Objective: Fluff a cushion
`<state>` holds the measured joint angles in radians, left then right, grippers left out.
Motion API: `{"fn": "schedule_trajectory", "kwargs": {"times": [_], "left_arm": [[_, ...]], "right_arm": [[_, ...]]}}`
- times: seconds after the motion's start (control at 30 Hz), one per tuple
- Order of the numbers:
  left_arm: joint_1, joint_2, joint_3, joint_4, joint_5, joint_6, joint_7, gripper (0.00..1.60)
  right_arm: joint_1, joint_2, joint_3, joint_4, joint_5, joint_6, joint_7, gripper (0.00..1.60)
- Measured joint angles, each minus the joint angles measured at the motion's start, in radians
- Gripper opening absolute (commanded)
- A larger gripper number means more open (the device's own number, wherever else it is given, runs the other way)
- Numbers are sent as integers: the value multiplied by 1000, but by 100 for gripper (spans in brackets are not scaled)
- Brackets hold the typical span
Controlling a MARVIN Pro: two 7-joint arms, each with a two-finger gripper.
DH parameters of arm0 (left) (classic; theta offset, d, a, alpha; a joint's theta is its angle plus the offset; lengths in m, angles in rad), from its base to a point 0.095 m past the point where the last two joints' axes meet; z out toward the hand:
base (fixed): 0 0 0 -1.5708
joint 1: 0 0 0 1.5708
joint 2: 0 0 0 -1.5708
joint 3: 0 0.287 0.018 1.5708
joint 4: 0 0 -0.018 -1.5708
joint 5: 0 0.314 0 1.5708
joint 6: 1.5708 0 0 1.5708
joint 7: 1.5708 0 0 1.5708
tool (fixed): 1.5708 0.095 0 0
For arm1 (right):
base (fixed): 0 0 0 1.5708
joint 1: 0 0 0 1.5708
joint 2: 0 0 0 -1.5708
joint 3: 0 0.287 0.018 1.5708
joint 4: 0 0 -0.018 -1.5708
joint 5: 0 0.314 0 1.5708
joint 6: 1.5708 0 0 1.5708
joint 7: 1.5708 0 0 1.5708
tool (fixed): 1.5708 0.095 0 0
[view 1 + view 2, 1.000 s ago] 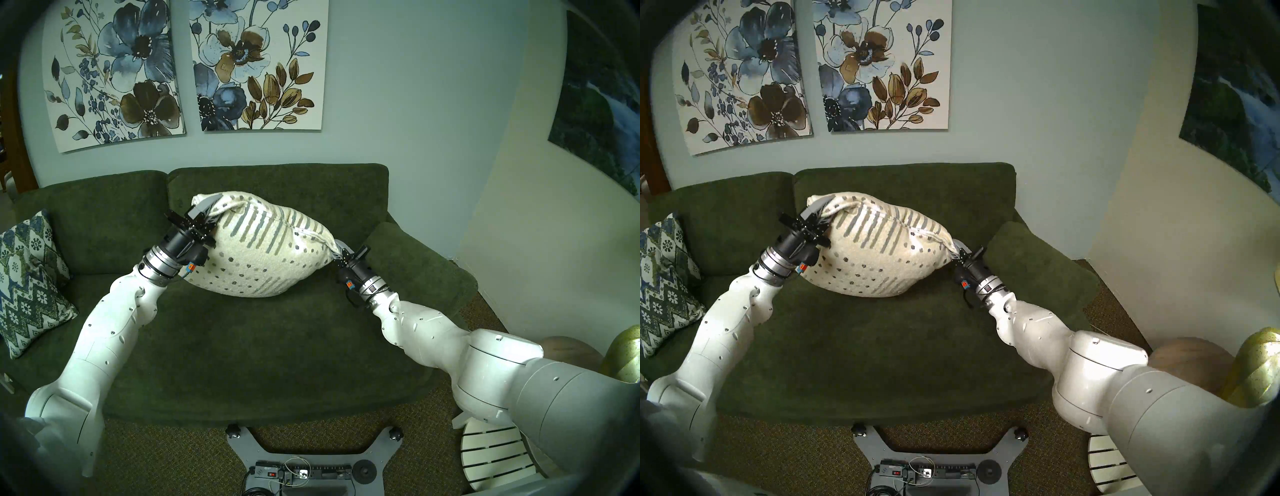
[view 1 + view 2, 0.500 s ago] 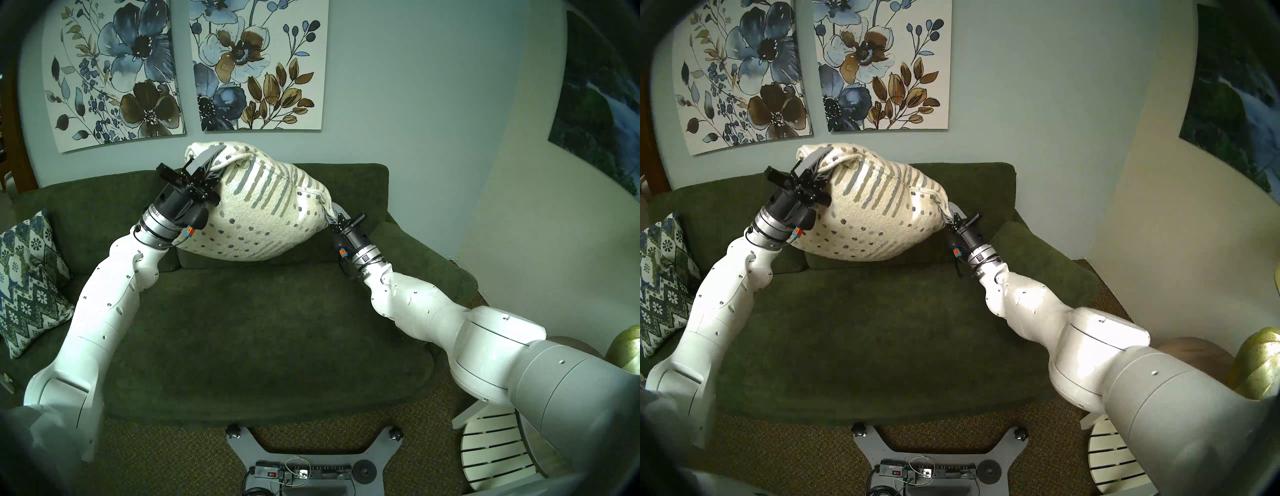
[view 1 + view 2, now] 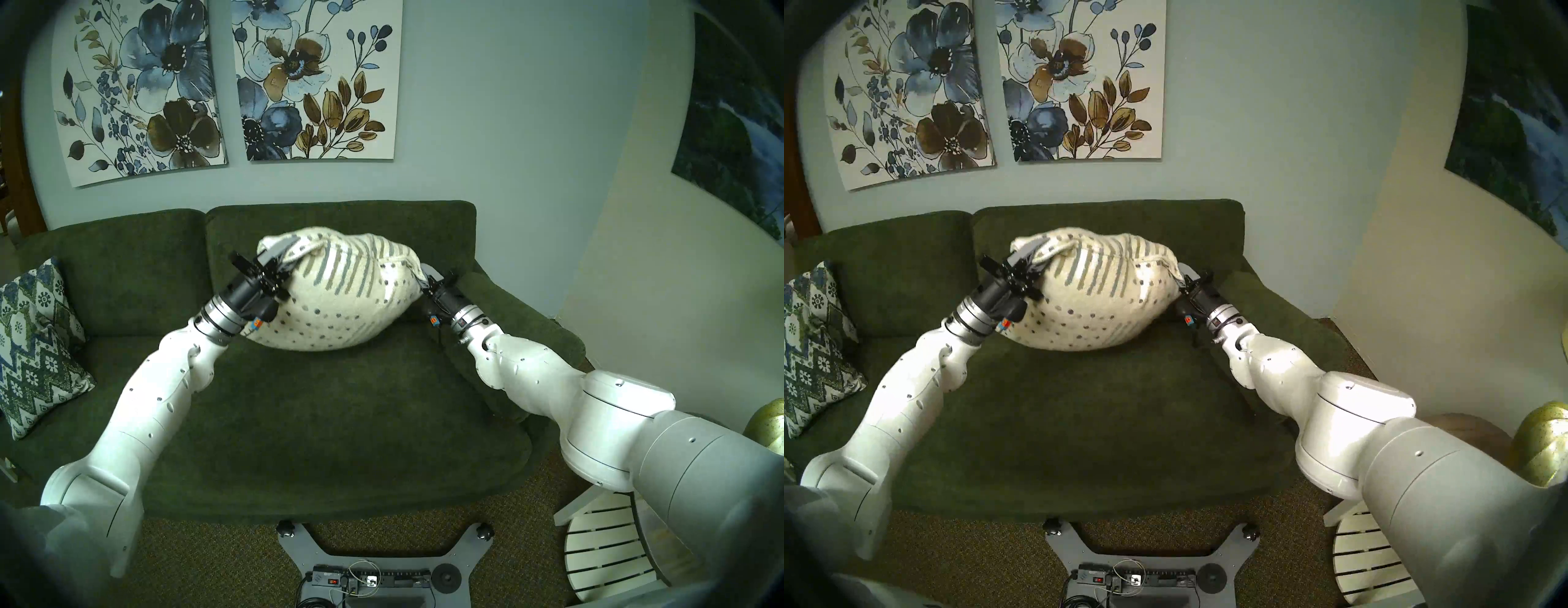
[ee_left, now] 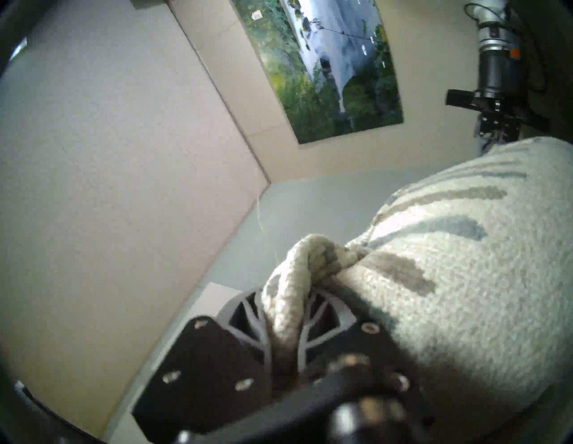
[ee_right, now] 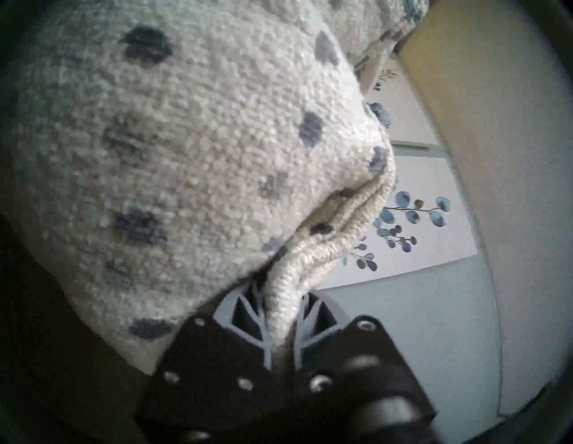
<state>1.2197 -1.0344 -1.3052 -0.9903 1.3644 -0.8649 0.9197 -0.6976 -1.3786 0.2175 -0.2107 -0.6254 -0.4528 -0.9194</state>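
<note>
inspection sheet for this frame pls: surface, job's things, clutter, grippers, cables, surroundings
Surface: dark green sofa, seat bare under the arms.
Job's things: cream cushion with grey-blue and olive dashes, held up by two opposite corners, bulging between them; whether its underside touches the seat cannot be told.
Clutter: zigzag floral pillow at the sofa's left end, apart from the cushion.
Grippers: left gripper shut on a cushion corner; right gripper shut on the opposite corner.
Cables: short leads at both wrists; power strip with cords on the robot's base.
Surroundings: two floral canvases on the back wall, landscape picture on the right wall, white slatted table.
</note>
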Motion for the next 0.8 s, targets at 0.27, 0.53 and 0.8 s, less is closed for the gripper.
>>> {"fn": "schedule_trajectory", "kwargs": {"times": [0.27, 0.53, 0.8], "left_arm": [[75, -40, 75, 119, 26, -12, -26, 0], [147, -70, 123, 210, 31, -48, -18, 0], [208, -83, 156, 284, 38, -92, -44, 0]], "right_arm": [[-95, 28, -39, 59, -21, 7, 37, 0], [-183, 27, -61, 85, -22, -3, 51, 0], [-261, 17, -70, 98, -17, -24, 60, 0]]}}
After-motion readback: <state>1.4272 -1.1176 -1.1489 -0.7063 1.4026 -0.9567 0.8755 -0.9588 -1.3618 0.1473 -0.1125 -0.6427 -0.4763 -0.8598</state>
